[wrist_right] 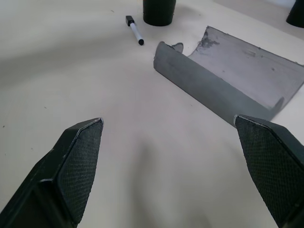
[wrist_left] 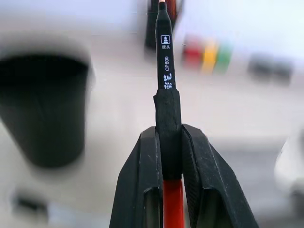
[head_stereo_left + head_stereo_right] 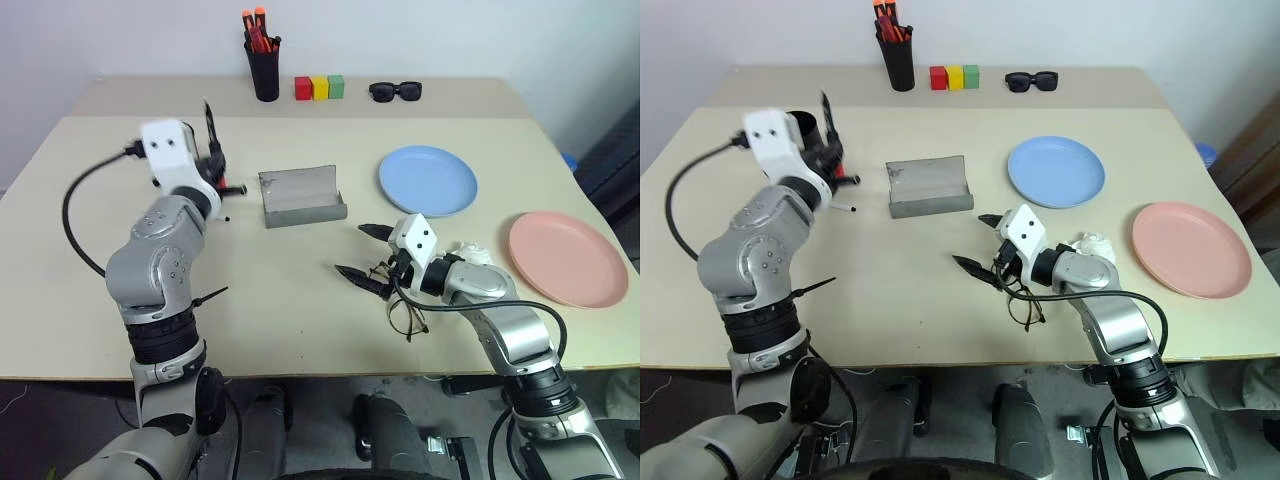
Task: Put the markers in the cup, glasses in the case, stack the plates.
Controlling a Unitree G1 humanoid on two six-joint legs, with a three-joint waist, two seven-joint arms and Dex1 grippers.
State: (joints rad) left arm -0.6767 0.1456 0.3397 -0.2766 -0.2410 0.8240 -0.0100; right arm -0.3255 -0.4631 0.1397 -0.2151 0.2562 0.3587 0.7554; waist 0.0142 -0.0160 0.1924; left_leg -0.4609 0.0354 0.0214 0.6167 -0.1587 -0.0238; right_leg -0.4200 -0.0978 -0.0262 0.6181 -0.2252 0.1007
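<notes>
The left pincer (image 2: 168, 156) is clamped on the black marker (image 2: 164, 52), its two black fingers (image 2: 137, 185) pressed against a dark sleeve on the barrel, with the red part of the pen showing between them lower down. The marker stands nearly upright in the grip, raised above the worktop (image 3: 290, 290) at its left side, and the wide black cup (image 3: 805, 128) sits just behind that pincer. The white-barrelled marker (image 1: 134, 30) with black ends lies flat on the worktop near the base of the cup, between the cup and the grey case (image 3: 300, 195).

The right pincer (image 3: 366, 250) stands wide apart and holds nothing, pointing across the worktop toward the case. Its two fingertips (image 1: 78, 156) frame bare worktop in the wrist view. The wire-frame glasses (image 3: 403, 315) lie on the worktop right under that wrist, partly hidden by the arm, so I cannot tell whether anything touches them.

The case lies open in the middle of the worktop, lid back, with nothing inside it. The light blue plate (image 3: 428, 180) sits to the right of the case, and the salmon pink plate (image 3: 567, 257) sits apart from it near the right edge. They are not stacked.

At the back stand a narrow black pen holder (image 3: 265, 68) with orange-capped markers, three coloured blocks (image 3: 319, 87) and black sunglasses (image 3: 395, 91).
</notes>
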